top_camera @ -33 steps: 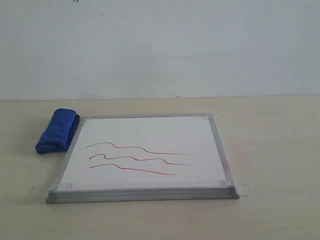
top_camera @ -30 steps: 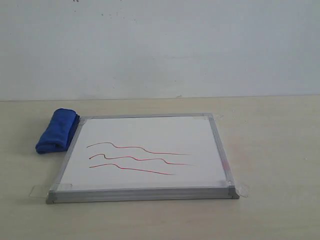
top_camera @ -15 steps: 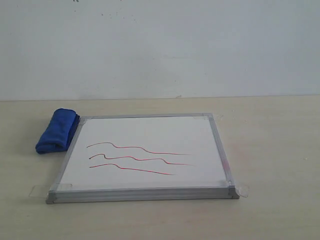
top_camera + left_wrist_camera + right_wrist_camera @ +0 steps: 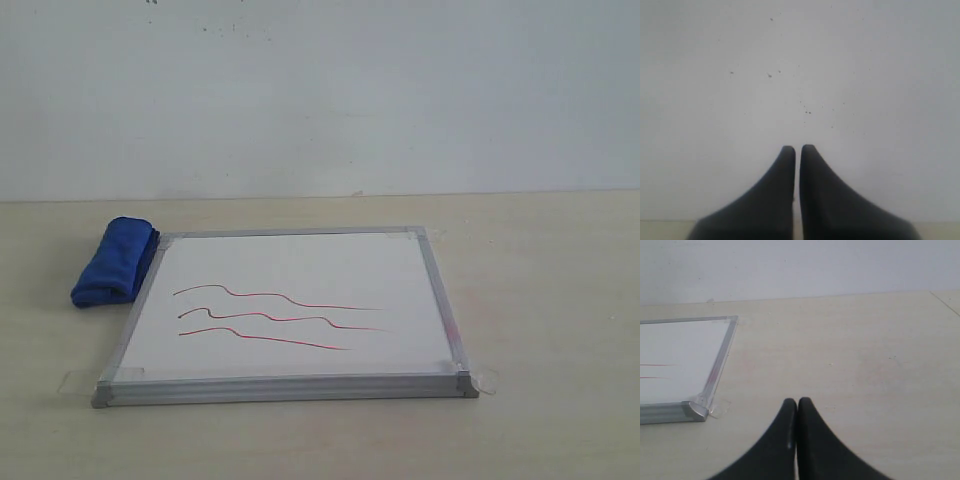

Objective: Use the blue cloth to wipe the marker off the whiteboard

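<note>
The whiteboard (image 4: 290, 275) lies flat on the table, silver-framed, with tape at its corners. Three wavy red marker lines (image 4: 275, 318) cross its middle. The blue cloth (image 4: 113, 262) is a rolled bundle resting against the board's left edge. Neither arm shows in the exterior view. My left gripper (image 4: 798, 148) is shut and empty, facing a plain wall. My right gripper (image 4: 797, 401) is shut and empty above bare table, to the right of the whiteboard (image 4: 680, 360) corner, where the ends of the marker lines (image 4: 655, 371) show.
A pale wall (image 4: 320, 90) rises behind the beige table (image 4: 540, 300). A table edge (image 4: 945, 302) shows in the right wrist view. Clear tape tabs (image 4: 486, 380) stick out at the board's near corners.
</note>
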Motion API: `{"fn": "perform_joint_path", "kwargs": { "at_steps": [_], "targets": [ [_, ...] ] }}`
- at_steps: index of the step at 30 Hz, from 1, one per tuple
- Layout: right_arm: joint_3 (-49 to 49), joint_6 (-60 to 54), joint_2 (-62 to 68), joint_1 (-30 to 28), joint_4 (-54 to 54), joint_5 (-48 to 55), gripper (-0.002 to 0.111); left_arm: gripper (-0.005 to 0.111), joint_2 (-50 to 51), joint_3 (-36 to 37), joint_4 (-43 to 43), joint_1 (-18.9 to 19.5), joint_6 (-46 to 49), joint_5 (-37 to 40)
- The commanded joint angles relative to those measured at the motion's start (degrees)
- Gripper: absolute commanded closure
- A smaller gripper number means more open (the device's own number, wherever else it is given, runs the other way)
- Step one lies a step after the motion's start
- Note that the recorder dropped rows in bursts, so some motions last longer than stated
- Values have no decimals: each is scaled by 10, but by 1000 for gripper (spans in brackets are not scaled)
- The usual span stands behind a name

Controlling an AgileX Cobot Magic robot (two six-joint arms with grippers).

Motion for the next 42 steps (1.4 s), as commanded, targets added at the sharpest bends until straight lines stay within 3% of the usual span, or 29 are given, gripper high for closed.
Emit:
{"fn": "perform_joint_path", "kwargs": {
  "at_steps": [1,5,8,28,35,42],
  "targets": [
    [0,-1,-2,-3,0,-2,108,103,47,-20,-1,-4,2,-30],
    [0,-1,-2,-3,0,-2,108,103,56,-20,-1,-4,2,-132],
    [0,-1,-2,-3,0,-2,108,103,53,-20,-1,-4,2,-159],
    [0,-1,-2,-3,0,-2,108,103,53,-19,-1,-4,2,-141],
    [0,-1,-2,-3,0,-2,108,103,109,-26,-1,-4,2,-94],
    [0,-1,-2,-3,0,-2,108,103,273,-152,-1,-4,-25,87]
  ]
}}
